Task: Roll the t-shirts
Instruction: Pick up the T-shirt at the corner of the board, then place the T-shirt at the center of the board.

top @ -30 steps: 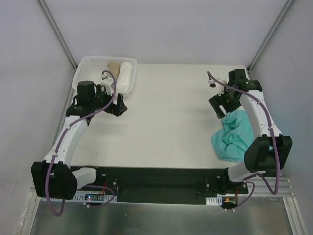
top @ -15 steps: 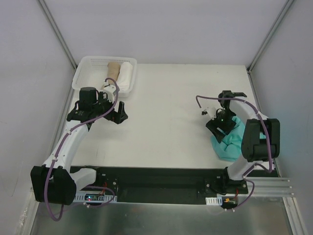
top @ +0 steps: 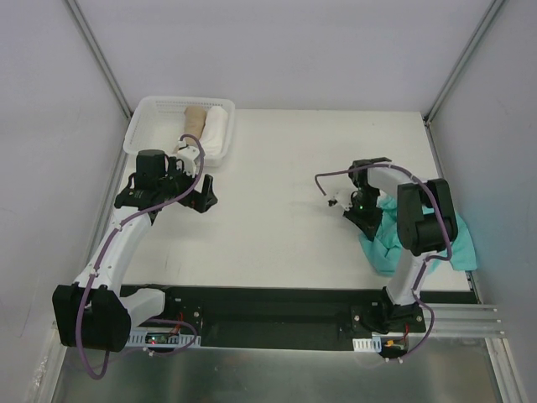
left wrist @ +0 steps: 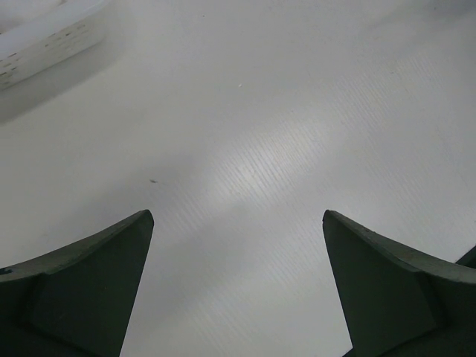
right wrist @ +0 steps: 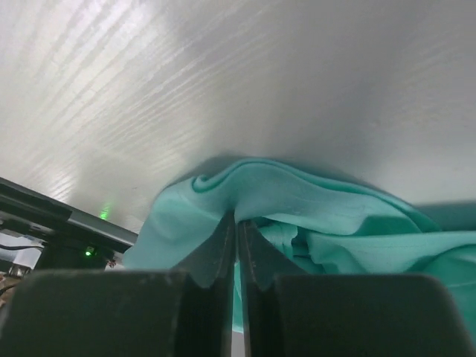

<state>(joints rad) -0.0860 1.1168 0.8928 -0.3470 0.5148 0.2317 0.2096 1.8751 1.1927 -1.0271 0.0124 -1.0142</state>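
A crumpled teal-green t-shirt (top: 383, 245) lies bunched at the table's right side, near the front edge. My right gripper (top: 362, 211) sits at the heap's left edge, low over the table. In the right wrist view its jaws (right wrist: 237, 217) are pressed almost together with a fold of the t-shirt (right wrist: 327, 204) pinched between them. My left gripper (top: 204, 191) hangs over bare table on the left, jaws wide apart with nothing between them (left wrist: 238, 219). Part of the shirt is hidden behind the right arm.
A white slotted basket (top: 141, 128) stands at the back left, holding a beige roll (top: 195, 117) and a white roll (top: 216, 126); its corner (left wrist: 44, 44) shows in the left wrist view. Grey walls close in the table on both sides.
My right arm swung in from the back right down to the shirt's left edge, and its jaws closed on the cloth. The left arm drew back slightly from the basket.
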